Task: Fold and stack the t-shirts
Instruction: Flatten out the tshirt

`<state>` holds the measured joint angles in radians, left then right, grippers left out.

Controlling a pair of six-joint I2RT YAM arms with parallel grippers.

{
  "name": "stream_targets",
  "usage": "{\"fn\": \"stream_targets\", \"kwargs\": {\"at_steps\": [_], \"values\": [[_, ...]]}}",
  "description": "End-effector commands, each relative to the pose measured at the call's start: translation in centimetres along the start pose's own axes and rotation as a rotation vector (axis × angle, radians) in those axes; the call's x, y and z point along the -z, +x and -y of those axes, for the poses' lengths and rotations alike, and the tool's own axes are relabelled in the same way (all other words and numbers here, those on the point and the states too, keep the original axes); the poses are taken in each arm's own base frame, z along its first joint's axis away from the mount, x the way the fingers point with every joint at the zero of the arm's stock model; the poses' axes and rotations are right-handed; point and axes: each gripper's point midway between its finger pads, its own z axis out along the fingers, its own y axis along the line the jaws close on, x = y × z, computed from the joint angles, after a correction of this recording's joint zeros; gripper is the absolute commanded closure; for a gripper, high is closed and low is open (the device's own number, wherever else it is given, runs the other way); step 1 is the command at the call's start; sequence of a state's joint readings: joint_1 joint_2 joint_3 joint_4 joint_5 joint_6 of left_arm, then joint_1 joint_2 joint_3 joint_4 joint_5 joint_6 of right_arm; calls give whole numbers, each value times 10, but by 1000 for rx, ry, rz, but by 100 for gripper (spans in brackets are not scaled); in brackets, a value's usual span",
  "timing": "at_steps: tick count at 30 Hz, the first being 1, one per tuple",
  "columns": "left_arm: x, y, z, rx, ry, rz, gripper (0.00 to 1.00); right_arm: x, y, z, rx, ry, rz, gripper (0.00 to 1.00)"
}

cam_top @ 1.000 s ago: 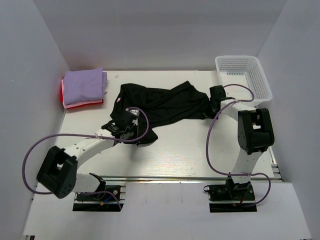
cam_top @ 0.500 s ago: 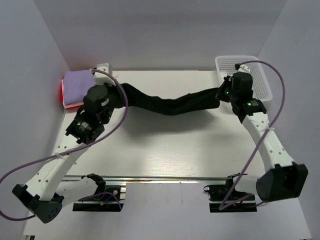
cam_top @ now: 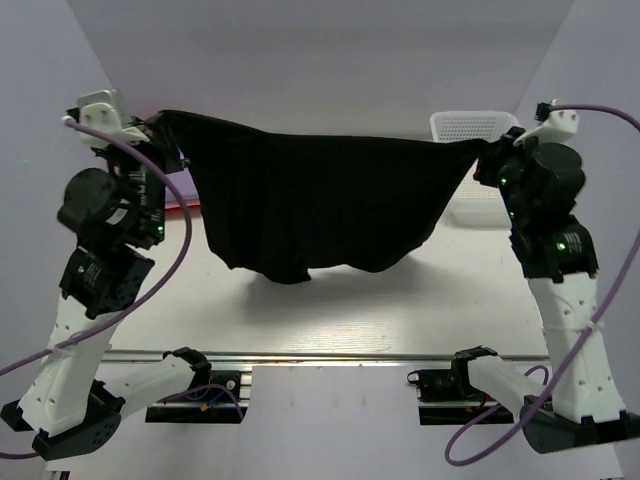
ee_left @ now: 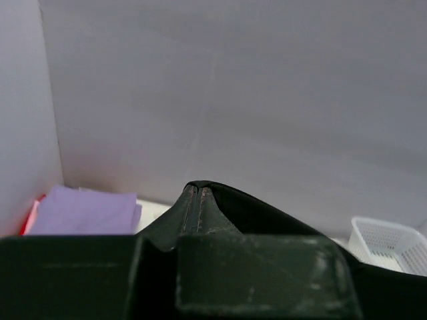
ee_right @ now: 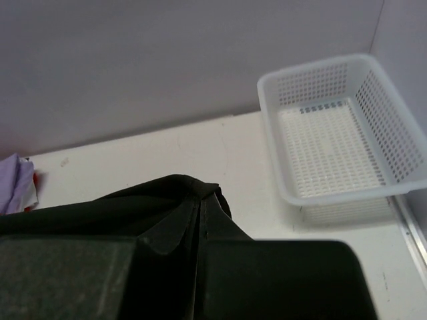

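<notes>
The large black t-shirt [cam_top: 320, 200] hangs spread like a curtain high above the table, its lower hem free. My left gripper [cam_top: 165, 118] is shut on its upper left corner and my right gripper [cam_top: 478, 150] is shut on its upper right corner. In the left wrist view the left gripper [ee_left: 195, 189] pinches black cloth [ee_left: 267, 217] at its tips. The right gripper [ee_right: 202, 197] does the same with a bunched black edge [ee_right: 133, 200]. The lavender t-shirt [ee_left: 83, 210] lies folded at the far left on the red-pink one [ee_left: 30, 217].
A white mesh basket [cam_top: 470, 125] stands at the far right corner, seen empty in the right wrist view [ee_right: 333, 127]. The white table [cam_top: 350, 310] lies below the hanging shirt. Grey walls close in on the left, the back and the right.
Both arms have risen and drawn apart with the black t-shirt. It went from a heap on the table, to a stretched rope, to a sheet spread in the air.
</notes>
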<state>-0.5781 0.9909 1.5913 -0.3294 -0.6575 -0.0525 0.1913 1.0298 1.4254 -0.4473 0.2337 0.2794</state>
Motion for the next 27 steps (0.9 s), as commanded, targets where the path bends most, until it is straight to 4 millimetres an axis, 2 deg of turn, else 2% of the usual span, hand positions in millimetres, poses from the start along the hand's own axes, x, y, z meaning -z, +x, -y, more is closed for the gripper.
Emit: {"fn": "stream_targets", "kwargs": {"at_steps": [1, 2, 3, 4, 5, 8, 12, 16, 20, 21, 23, 27], "values": [[18, -59, -26, -15, -59, 121, 100, 40, -47, 3, 59, 5, 125, 100], [20, -68, -22, -2, -32, 140, 100, 50, -58, 2, 62, -4, 150, 100], [23, -73, -23, -15, -22, 141, 100, 55, -63, 2, 67, -8, 162, 100], [28, -87, -24, 1, -11, 163, 100, 63, -67, 1, 68, -15, 176, 100], [31, -92, -21, -8, 18, 170, 100, 75, -79, -3, 80, -42, 210, 100], [46, -115, -21, 5, 79, 217, 100, 97, -92, -9, 87, -85, 243, 100], [65, -135, -10, 8, 201, 254, 100, 125, -106, -10, 93, -106, 286, 100], [92, -152, 11, -8, 399, 280, 100, 149, -112, -12, 84, -132, 316, 100], [108, -165, 18, -18, 484, 289, 100, 178, -118, -14, 68, -172, 364, 100], [119, -178, 14, 4, 497, 316, 100, 189, -122, -13, 64, -176, 387, 100], [129, -186, 17, 4, 542, 336, 100, 199, -124, -13, 62, -187, 395, 100], [153, -210, 9, 33, 578, 401, 100, 222, -128, -8, 41, -178, 431, 100]]}}
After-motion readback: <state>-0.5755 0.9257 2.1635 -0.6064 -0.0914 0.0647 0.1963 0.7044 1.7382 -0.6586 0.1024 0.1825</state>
